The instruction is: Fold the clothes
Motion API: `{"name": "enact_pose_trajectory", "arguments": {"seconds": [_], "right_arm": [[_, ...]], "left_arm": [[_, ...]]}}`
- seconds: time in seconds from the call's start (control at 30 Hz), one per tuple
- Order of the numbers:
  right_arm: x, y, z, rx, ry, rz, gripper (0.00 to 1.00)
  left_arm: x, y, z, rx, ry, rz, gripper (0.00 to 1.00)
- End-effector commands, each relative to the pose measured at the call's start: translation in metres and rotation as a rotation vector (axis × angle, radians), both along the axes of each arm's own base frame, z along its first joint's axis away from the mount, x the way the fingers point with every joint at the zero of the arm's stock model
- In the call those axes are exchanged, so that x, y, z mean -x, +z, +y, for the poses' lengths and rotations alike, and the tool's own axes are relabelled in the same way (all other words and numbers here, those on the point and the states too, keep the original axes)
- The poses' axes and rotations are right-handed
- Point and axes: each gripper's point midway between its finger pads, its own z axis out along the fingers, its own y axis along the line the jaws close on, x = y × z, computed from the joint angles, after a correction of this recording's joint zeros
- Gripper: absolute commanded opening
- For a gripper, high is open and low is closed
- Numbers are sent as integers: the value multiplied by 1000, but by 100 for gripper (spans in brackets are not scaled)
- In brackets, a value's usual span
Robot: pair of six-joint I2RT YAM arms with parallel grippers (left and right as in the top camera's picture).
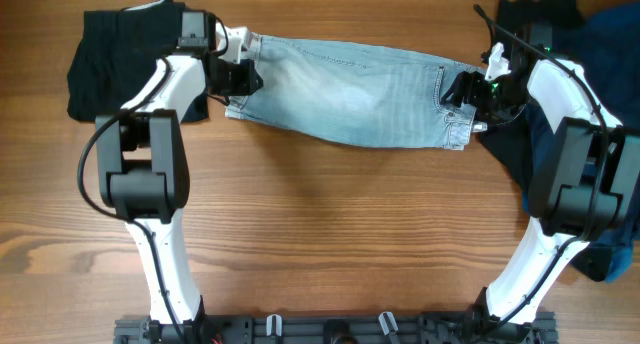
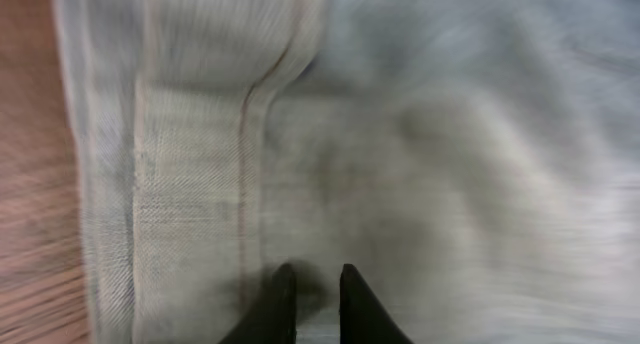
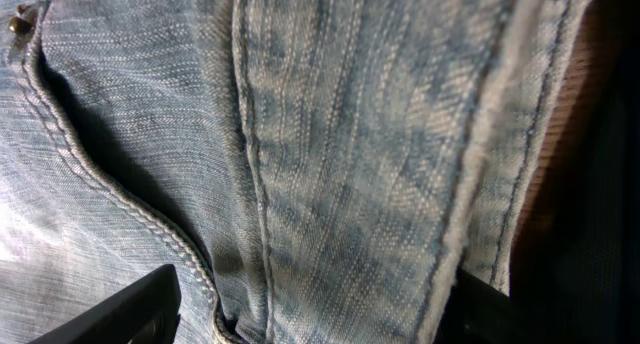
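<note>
The light-blue denim shorts [image 1: 350,89] lie spread across the far middle of the wooden table, folded into a long band. My left gripper [image 1: 240,79] is at their left end. In the left wrist view its fingers [image 2: 311,284] are nearly together, just over the blurred denim [image 2: 450,134]. My right gripper [image 1: 462,90] is at their right end by the waistband. In the right wrist view its fingers [image 3: 300,304] stand wide apart, straddling the denim [image 3: 330,134] beside a stitched pocket edge.
A black garment [image 1: 120,54] lies at the far left, just behind my left arm. A pile of dark blue and black clothes [image 1: 610,44] fills the far right and runs down the right edge. Bare wooden table [image 1: 330,214] lies in front.
</note>
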Motion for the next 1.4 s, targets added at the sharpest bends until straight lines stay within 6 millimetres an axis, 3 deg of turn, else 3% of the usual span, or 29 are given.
{"name": "enact_pose_trajectory", "arguments": {"seconds": [0.0, 0.17, 0.37, 0.57, 1.0, 1.13, 1.2, 1.3, 1.37], "right_arm": [[2, 4, 4, -22, 1, 2, 84], [-1, 4, -5, 25, -11, -12, 92], [-1, -2, -29, 168, -37, 1, 92], [-3, -4, -31, 180, -38, -4, 93], [-3, -31, 20, 79, 32, -7, 91], [0, -39, 26, 72, -6, 6, 78], [1, -40, 25, 73, -8, 10, 60], [3, -40, 20, 70, -24, 20, 23], [6, -39, 11, 65, -58, 39, 11]], "left_arm": [[8, -26, 1, -19, -7, 51, 11], [11, -36, 0, -19, -8, 74, 9], [10, -38, 2, -38, -2, 71, 8], [9, -38, 3, -40, -1, 69, 8], [9, -38, 3, -41, -1, 68, 8], [10, -38, 3, -44, 0, 74, 8], [10, -38, 3, -44, 0, 75, 8], [11, -38, 4, -44, 0, 75, 8], [11, -39, 4, -44, 0, 78, 8]]}}
